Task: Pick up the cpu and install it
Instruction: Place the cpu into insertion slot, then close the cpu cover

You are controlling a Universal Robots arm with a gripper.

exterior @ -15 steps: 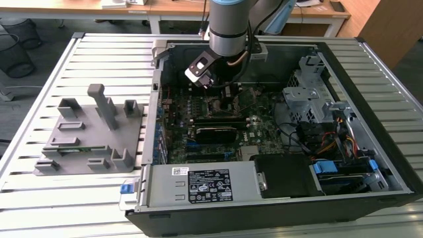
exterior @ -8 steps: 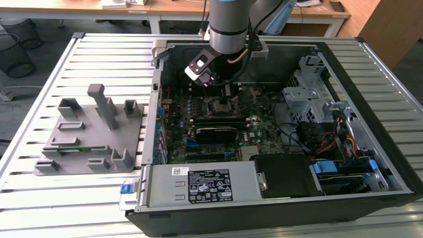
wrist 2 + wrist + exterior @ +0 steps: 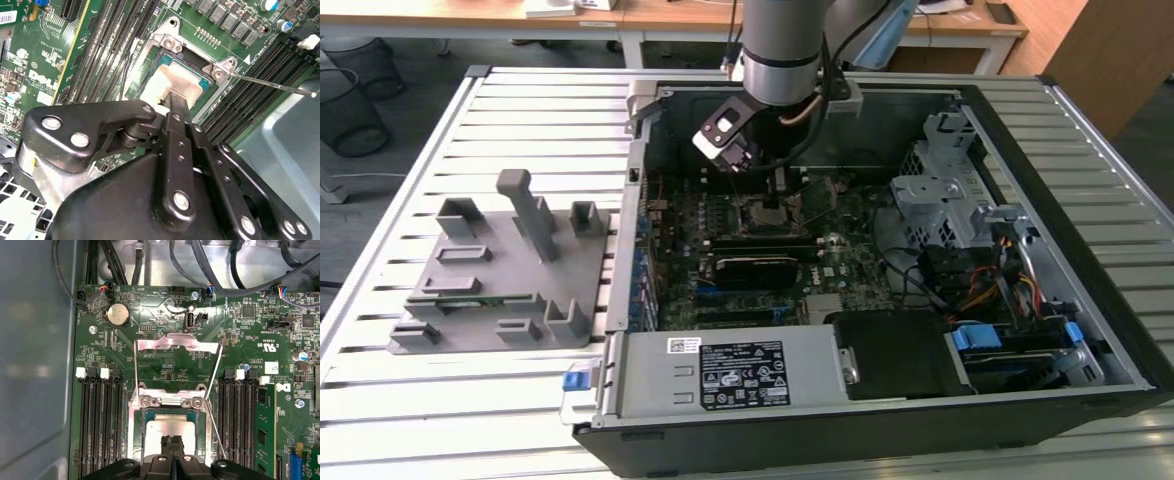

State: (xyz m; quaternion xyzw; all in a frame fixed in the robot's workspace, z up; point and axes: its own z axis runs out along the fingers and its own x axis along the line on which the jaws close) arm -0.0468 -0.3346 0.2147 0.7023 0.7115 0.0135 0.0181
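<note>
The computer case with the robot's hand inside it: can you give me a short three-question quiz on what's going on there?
1. True or false: the cpu lies inside the socket frame on the motherboard.
2. Where does the grey fixture block stand relative to the computer case? A) inside it B) on the slatted table, at the exterior view's left of it C) on top of it
3. Fill in: in the first wrist view, the hand hangs right over the cpu with its fingers ____.
Key: 1 true; 2 B; 3 shut.
</note>
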